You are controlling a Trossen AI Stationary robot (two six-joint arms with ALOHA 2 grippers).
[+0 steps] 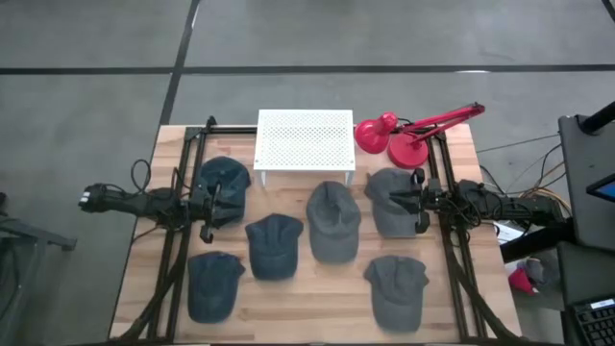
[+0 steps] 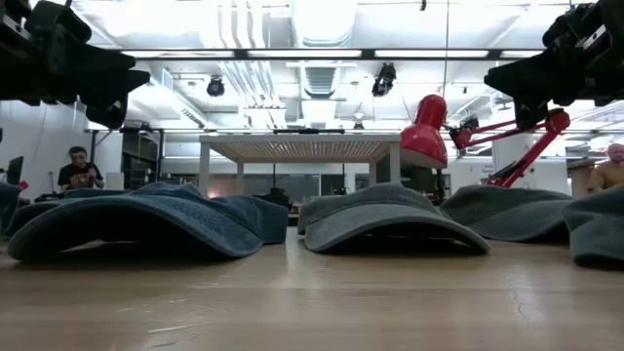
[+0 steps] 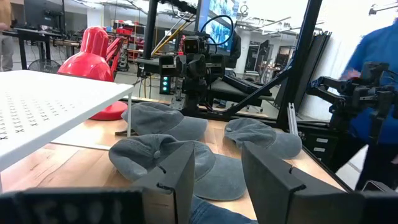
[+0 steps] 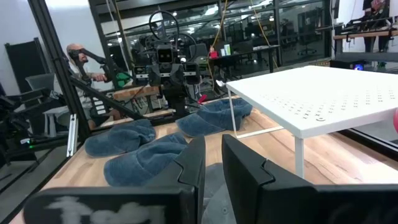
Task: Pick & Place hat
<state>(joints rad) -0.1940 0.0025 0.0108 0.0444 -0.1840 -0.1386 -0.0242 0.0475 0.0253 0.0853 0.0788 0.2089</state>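
High view: six slate-blue and grey caps.

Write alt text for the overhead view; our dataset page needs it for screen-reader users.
Six dark caps lie on a wooden table between two robot arms, the left gripper over a blue cap and the right gripper over a grey cap. A white perforated rack and red desk lamp stand along the far edge.

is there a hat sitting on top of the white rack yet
No, in the high view the white perforated rack has a bare top, and all six hats, such as the grey one just in front of it, lie on the wooden table.
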